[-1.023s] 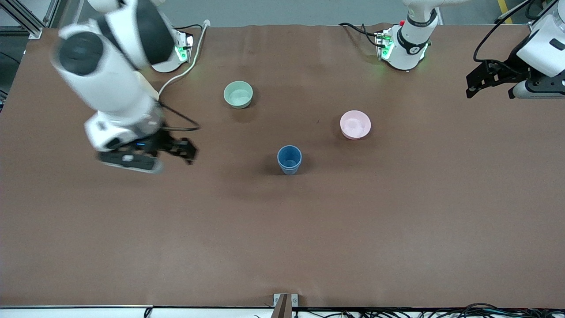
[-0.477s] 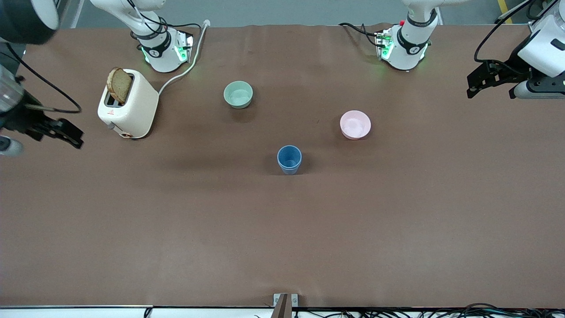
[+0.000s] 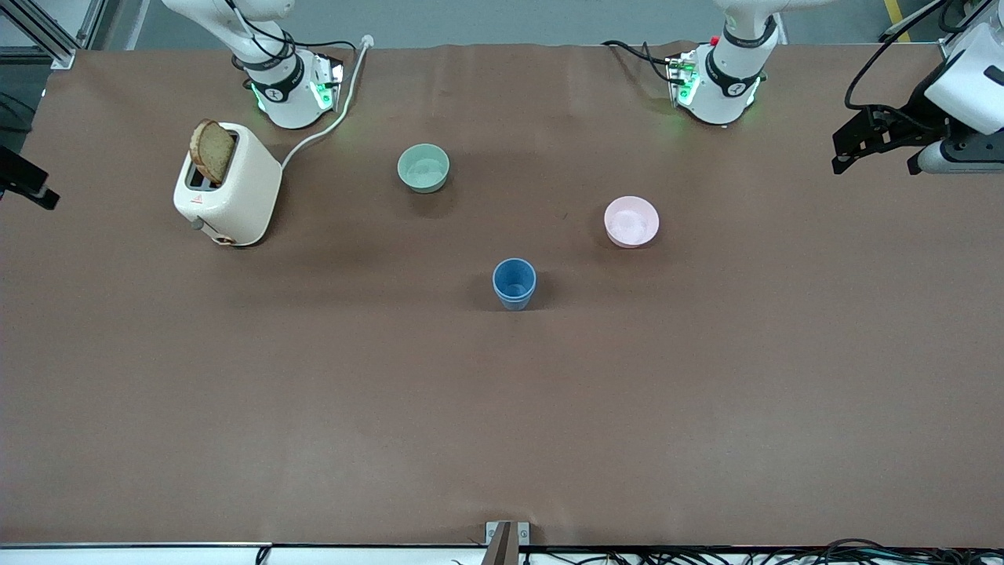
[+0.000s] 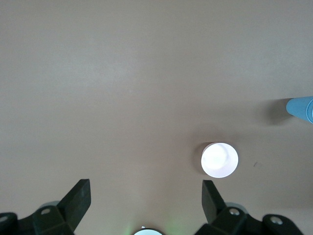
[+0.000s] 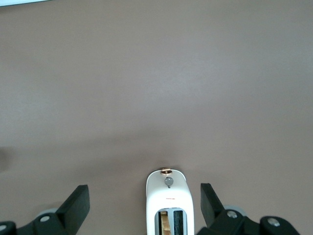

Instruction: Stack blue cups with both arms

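Surface: brown matte table [image 3: 502,408] under both arms, with cables along the edge nearest the front camera.
Blue cup: one blue cup [image 3: 514,283] visible, upright near the middle of the table, nearer the front camera than both bowls. It may be two cups nested, but that cannot be told. It also shows at the edge of the left wrist view [image 4: 301,108].
Pale green bowl: pale green bowl [image 3: 423,168] upright, farther from the front camera than the cup, toward the right arm's end.
Pink bowl: pink bowl [image 3: 631,221] upright, toward the left arm's end, well apart from the green bowl; in the left wrist view it appears washed out to white [image 4: 219,160].
Toaster: cream toaster [image 3: 230,195] near the right arm's base, with a slice of bread [image 3: 212,151] standing up out of its slot and a white cord running off toward that base; also in the right wrist view [image 5: 169,200].
Left gripper: left gripper [image 3: 856,143] up over the left arm's end of the table; fingers [image 4: 77,200] spread wide, nothing between them.
Right gripper: right gripper [image 3: 23,179] at the right arm's end of the table, mostly cut off by the front view's edge; fingers [image 5: 77,205] spread wide in its wrist view, holding nothing, the toaster below.
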Controlling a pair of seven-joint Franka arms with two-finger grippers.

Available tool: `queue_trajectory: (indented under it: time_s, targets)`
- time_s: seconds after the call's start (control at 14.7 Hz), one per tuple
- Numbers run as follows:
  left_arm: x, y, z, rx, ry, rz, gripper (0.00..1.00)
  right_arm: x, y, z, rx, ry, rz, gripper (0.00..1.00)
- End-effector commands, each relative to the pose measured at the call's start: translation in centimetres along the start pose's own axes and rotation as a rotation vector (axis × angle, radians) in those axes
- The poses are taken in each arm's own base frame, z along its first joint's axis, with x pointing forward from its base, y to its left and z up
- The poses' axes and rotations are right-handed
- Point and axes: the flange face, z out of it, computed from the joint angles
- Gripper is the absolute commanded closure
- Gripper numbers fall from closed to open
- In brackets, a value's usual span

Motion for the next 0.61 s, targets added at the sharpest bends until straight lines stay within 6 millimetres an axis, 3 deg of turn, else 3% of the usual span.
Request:
queue_trajectory:
  time_s: [0.0,0.55]
  targets:
    - [-0.2,-0.5,-1.2,0.0,0.015,0.008,0.0,-0.8,0.3,-2.0,-0.002,-0.017,-0.01,0.0]
    - [0.2,-0.8,-1.3,-0.002,0.017,0.002,0.0,-1.4,0.6,-0.9,0.005,-0.081,-0.015,0.0]
